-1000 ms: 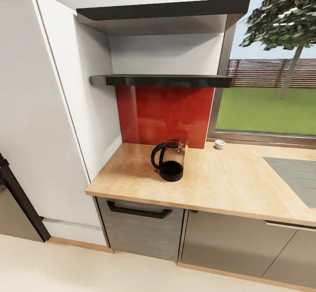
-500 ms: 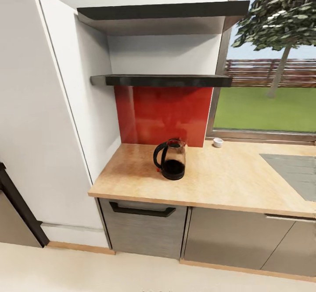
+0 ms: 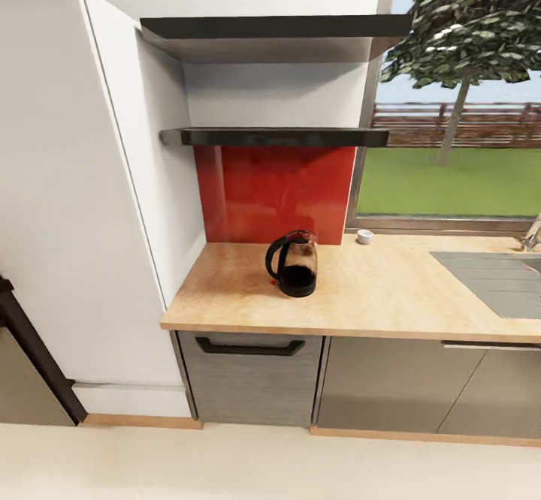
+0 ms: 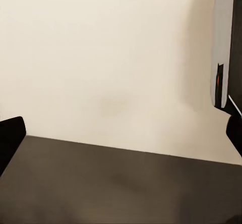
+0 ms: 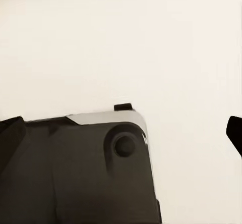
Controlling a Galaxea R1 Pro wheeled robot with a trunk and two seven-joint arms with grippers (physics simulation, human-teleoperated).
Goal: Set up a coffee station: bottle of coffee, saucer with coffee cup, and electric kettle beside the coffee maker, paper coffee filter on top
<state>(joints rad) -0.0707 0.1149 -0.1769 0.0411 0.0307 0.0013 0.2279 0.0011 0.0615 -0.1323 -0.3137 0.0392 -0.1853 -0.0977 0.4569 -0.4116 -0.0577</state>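
Left tool (image 4: 121, 133) pointed down over pale floor (image 4: 101, 57) and the dark robot base (image 4: 116, 183), fingertips at opposite edges of the wrist view, spread wide, holding nothing. Right tool (image 5: 123, 133) likewise parted and bare above the base. Head camera swung since a second ago: sink (image 3: 488, 278) further in view, tap (image 3: 532, 233) newly showing. Kettle (image 3: 293, 265) upright on the bench (image 3: 376, 297) before the red panel (image 3: 274, 192); small white cup (image 3: 364, 236) near the window sill. Two dark shelves (image 3: 274, 137) above.
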